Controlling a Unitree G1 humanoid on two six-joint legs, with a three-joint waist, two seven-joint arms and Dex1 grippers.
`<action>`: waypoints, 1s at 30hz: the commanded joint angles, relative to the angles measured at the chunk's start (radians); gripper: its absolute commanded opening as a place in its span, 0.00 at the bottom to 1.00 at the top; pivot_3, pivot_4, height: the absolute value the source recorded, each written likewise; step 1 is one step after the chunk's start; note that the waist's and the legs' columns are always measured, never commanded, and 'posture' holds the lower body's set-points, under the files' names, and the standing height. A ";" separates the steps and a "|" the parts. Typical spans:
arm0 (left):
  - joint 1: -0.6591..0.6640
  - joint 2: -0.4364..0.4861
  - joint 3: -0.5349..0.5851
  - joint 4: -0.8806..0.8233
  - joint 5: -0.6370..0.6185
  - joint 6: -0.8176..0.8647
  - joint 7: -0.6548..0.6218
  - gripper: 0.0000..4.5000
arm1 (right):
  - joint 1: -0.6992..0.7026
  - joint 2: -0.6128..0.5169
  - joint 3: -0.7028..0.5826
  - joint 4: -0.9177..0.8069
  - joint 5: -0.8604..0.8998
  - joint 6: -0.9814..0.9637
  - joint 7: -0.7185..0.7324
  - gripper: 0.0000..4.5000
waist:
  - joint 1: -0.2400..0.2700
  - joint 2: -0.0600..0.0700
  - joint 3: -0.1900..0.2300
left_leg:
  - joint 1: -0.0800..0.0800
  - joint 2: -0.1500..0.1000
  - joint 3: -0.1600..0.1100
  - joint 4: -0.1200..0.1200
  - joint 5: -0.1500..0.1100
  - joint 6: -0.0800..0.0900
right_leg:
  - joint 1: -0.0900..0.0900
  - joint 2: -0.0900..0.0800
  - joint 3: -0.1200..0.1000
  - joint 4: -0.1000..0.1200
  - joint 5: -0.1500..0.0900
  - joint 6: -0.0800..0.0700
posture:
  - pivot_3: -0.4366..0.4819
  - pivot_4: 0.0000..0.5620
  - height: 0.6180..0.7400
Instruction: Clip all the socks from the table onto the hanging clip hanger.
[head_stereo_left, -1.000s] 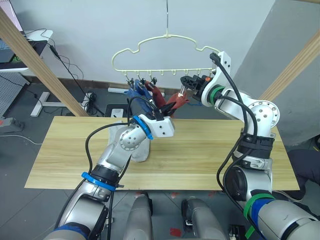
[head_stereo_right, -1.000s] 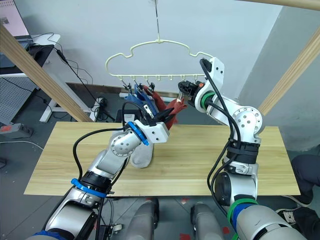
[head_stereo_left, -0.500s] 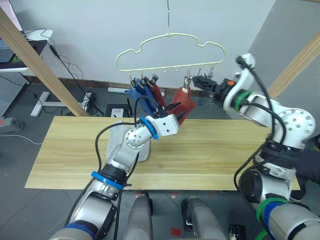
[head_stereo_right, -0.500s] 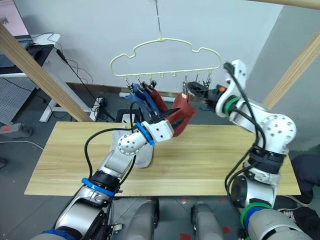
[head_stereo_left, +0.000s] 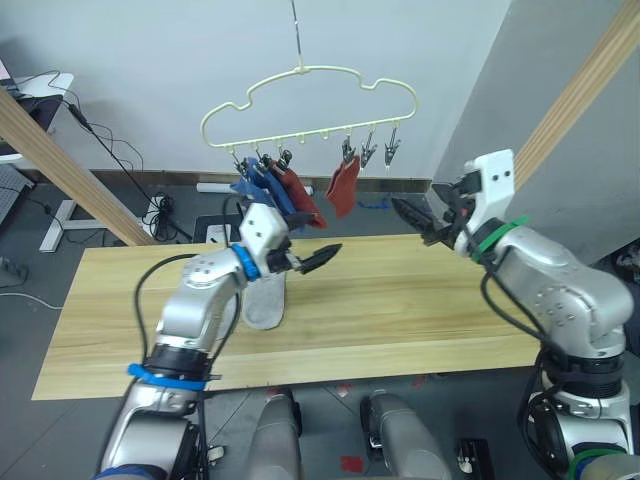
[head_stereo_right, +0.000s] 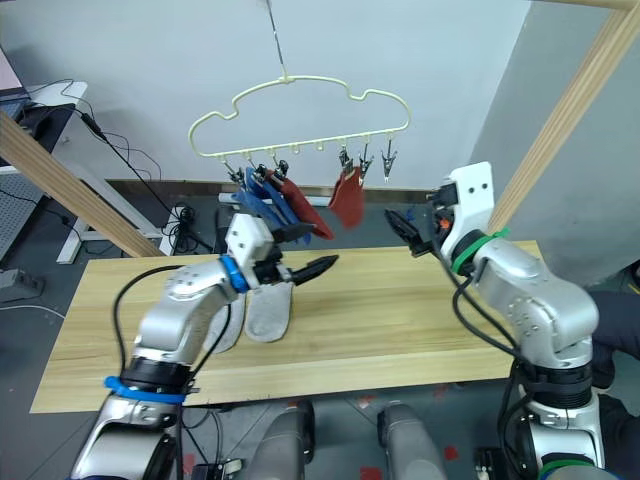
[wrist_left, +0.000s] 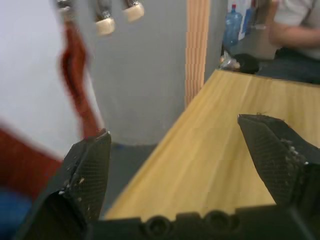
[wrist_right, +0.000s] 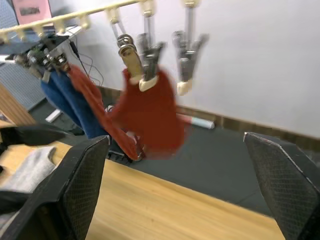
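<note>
- Above the table (head_stereo_left: 400, 310), the clip hanger (head_stereo_left: 310, 105) is hanging by its hook from a thin line, its row of clips running along the lower bar.
- Four socks are hanging from the clips: two blue socks (head_stereo_left: 252, 185) at the left end, a rust red sock (head_stereo_left: 298, 195) just beside them, and a second rust red sock (head_stereo_left: 342, 185) hanging apart, nearer the right end.
- Two clips (head_stereo_left: 380, 148) to the right of that second red sock are hanging empty.
- Two light grey socks (head_stereo_left: 262, 300) are lying flat on the table, side by side, under the left end of the hanger.
- Left end effector (head_stereo_left: 312, 258) is hovering above the table just right of the grey socks and below the red socks, pointing right; its fingers are standing wide apart in the left wrist view and holding nothing.
- Right end effector (head_stereo_left: 412, 218) is hovering over the far right part of the table, pointing left toward the hanger, well apart from the clips; its fingers are spread wide in the right wrist view, nothing between them.
- Right wrist view is looking at the second red sock (wrist_right: 152, 112) pinched in its clip, with the empty clips beside it.
- A person's sleeve (wrist_left: 295, 20) is showing beyond the far end of the table in the left wrist view.
</note>
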 joint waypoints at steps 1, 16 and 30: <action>0.035 0.052 0.079 -0.170 -0.089 0.184 0.072 1.00 | 0.014 0.029 0.082 -0.005 -0.159 -0.165 -0.029 0.73 | 0.004 0.000 0.000 | 0.000 0.000 0.000 0.000 0.000 0.000 | 0.000 -0.001 0.000 0.000 0.000 0.000 | 0.52 0.43 1.00; 0.141 0.051 0.198 -0.422 -0.192 0.243 0.198 1.00 | -0.071 0.220 0.139 0.274 -0.427 -0.434 -0.095 0.32 | 0.033 0.000 0.000 | 0.000 0.000 -0.002 0.000 0.002 -0.003 | 0.001 -0.002 0.000 0.000 0.000 0.000 | 0.59 0.42 1.00; 0.167 0.056 0.228 -0.491 -0.337 0.299 0.218 1.00 | -0.179 0.289 0.072 0.469 -0.491 -0.534 -0.135 0.32 | 0.052 0.000 0.000 | 0.000 0.000 -0.002 0.000 0.002 -0.003 | 0.001 -0.002 0.000 0.001 0.003 -0.005 | 0.60 0.41 1.00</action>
